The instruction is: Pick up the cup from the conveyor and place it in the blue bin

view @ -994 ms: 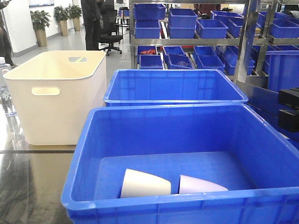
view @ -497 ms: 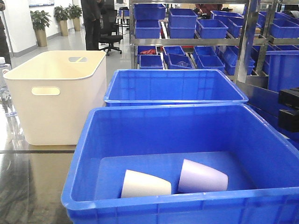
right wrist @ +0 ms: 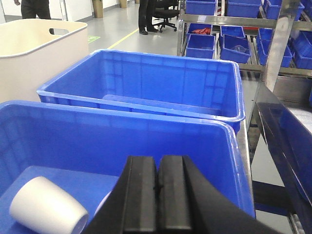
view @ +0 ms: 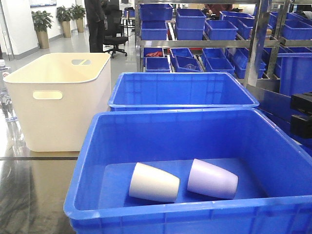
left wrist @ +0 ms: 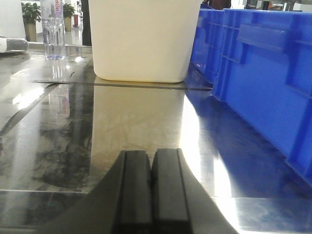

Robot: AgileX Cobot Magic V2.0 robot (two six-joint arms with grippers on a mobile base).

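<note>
Rolled farther from the near wall than a moment ago: white cup (view: 154, 182) and purple cup (view: 212, 179), both lying on their sides on the floor of the blue bin (view: 87, 161), white one left, purple one right. Right gripper (right wrist: 157, 187) pressed shut, holding nothing, hanging over the near bin. Left gripper (left wrist: 151, 183) shut too, empty, low over the shiny table (left wrist: 122, 126). No sight of the conveyor anywhere. Purple cup almost hidden behind the right gripper. Cream tub (view: 58, 97) far left, second blue bin (view: 183, 90) behind, shelves of small blue bins (view: 204, 29) far back.
</note>
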